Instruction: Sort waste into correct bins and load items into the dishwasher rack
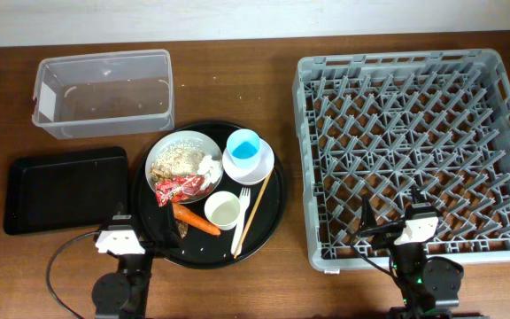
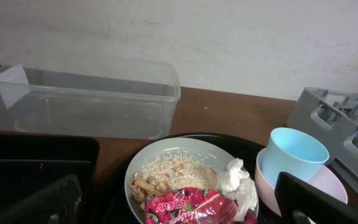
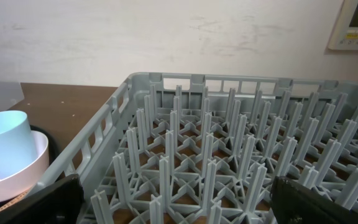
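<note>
A pale grey plate-bowl (image 1: 171, 152) on the round black tray holds grainy food scraps (image 2: 179, 169), white tissue (image 1: 209, 167) and a red snack wrapper (image 1: 180, 187). A light blue cup (image 1: 243, 145) stands in a white bowl (image 1: 264, 164). A cream cup (image 1: 222, 210), white fork (image 1: 240, 221), chopsticks (image 1: 253, 208) and carrot (image 1: 196, 219) lie nearby. My left gripper (image 1: 135, 237) is open and empty at the tray's front left, facing the plate-bowl (image 2: 135, 177). My right gripper (image 1: 405, 229) is open and empty over the front edge of the dishwasher rack (image 1: 414, 151).
The clear tub (image 1: 104, 93) stands at the back left. The shallow black rectangular tray (image 1: 65, 189) lies left of the round black tray (image 1: 273, 208). The rack's upright pegs (image 3: 204, 155) fill the right wrist view.
</note>
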